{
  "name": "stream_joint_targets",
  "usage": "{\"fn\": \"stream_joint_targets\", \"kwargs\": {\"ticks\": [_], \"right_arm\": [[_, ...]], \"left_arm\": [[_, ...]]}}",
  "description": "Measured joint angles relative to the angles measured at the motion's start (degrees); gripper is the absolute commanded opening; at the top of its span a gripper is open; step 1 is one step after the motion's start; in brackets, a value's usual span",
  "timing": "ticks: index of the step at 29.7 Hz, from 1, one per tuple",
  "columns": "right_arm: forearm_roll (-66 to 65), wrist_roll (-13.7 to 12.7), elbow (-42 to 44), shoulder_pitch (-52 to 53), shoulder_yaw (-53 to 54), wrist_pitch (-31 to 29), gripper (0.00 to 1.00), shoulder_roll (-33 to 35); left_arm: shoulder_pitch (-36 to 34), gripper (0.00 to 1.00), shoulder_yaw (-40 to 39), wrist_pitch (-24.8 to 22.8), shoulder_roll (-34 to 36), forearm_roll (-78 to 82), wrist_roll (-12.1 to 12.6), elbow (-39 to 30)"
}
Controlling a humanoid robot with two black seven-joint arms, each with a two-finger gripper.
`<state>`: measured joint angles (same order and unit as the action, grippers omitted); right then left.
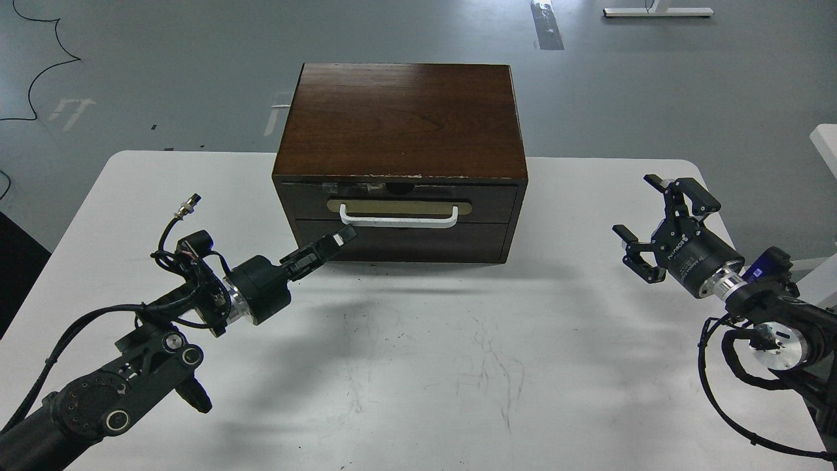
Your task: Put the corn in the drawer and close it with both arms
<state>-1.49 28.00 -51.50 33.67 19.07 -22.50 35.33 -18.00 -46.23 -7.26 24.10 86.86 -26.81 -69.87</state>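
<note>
The drawer (497,196), with its dark brown front and white bar handle (397,218), sits pushed in flush with the wooden cabinet (400,118). The corn is hidden; none of it shows. My left gripper (344,235) is shut, its fingers pressed together, and its tip touches the cabinet front just below the left end of the handle. My right gripper (654,219) is open and empty, hovering above the table well to the right of the cabinet.
The cabinet stands at the back middle of the white table (418,366). A plain dark panel (425,241) lies below the drawer. The grey floor lies beyond the table's far edge.
</note>
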Motion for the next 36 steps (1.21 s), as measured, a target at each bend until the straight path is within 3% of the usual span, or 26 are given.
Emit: {"fn": "stream_joint_targets", "kwargs": {"ticks": [6,11,17,19,20,21,23,29,36], "right_arm": [[0.0,0.0,0.0,0.0,0.0,0.0,0.99,0.0],[0.0,0.0,0.0,0.0,0.1,0.0,0.99,-0.1],[0.0,0.0,0.0,0.0,0.6,0.0,0.99,-0.1],[0.0,0.0,0.0,0.0,0.7,0.0,0.99,-0.1],[0.0,0.0,0.0,0.0,0.8,0.0,0.99,-0.1],[0.0,0.0,0.0,0.0,0.9,0.0,0.99,-0.1],[0.0,0.0,0.0,0.0,1.3,0.0,0.99,-0.3],[0.0,0.0,-0.2,0.0,2.5,0.1,0.99,-0.8],[0.0,0.0,-0.1,0.0,3.1,2.4,1.00,-2.3]], "left_arm": [[-0.1,0.00,0.0,0.0,0.1,-0.2,0.0,0.0],[0.5,0.00,0.0,-3.3,0.3,-0.3,-0.5,-1.2],[4.4,0.00,1.4,-6.1,4.8,-1.4,-1.1,-8.6],[5.7,0.18,1.6,-6.3,6.4,-3.6,-1.2,-11.6],[6.5,0.41,1.6,-6.3,7.3,-5.6,-1.2,-13.5],[7.3,0.42,1.6,-6.4,8.2,-8.3,-1.2,-15.5],[8.5,1.00,1.3,-6.4,9.8,-13.2,-1.2,-18.4],[10.9,1.00,-2.0,-5.5,11.5,-24.8,-1.2,-20.5],[13.5,1.00,-7.7,-2.5,9.9,-37.3,-1.2,-14.3]]}}
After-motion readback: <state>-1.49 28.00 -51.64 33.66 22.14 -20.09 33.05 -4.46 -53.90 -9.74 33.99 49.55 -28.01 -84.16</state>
